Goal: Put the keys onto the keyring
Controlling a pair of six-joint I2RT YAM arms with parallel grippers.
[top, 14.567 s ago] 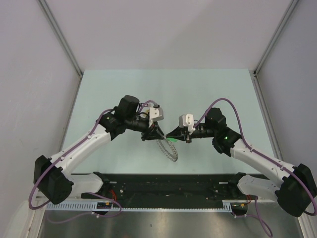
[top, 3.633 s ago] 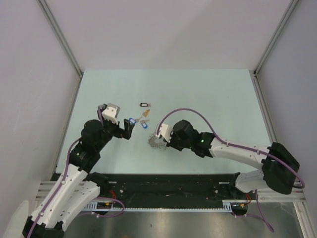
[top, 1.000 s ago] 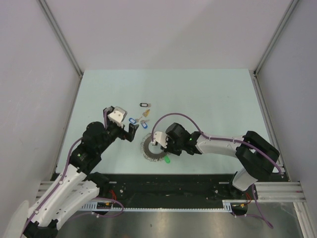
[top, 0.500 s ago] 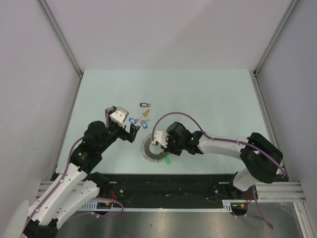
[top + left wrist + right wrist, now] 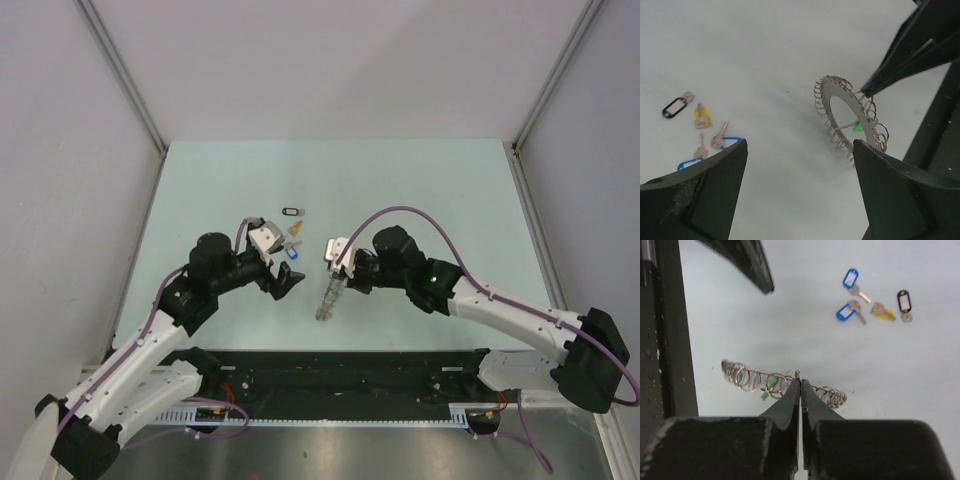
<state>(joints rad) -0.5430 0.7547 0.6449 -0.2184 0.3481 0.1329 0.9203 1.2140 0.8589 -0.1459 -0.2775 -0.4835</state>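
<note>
Top external view gives the relation that matters: the four loose keys (image 5: 292, 232) lie flat on the pale table (image 5: 420, 180) just beyond the left pincer (image 5: 285, 281), toward the far edge, while the keyring (image 5: 852, 106) hangs just to that pincer's right; the left arm is plainly the nearer one to the keys. The left pincer stands released, jaws wide, holding nothing; the right pincer (image 5: 799, 382) is clenched on the keyring's rim, holding it upright and clear of the table. From the right wrist the ring shows edge-on, its long axis running across the view; from the left wrist it shows its face, a flat grey metal band round a wide hole, fringed with small wire loops. One green-tagged key (image 5: 858, 127) already hangs on it. The loose keys are tiny and metal, each with an oblong plastic tag: one black (image 5: 674, 106), one yellow (image 5: 701, 119), two blue (image 5: 846, 311); they lie close together, shafts pointing different ways.
</note>
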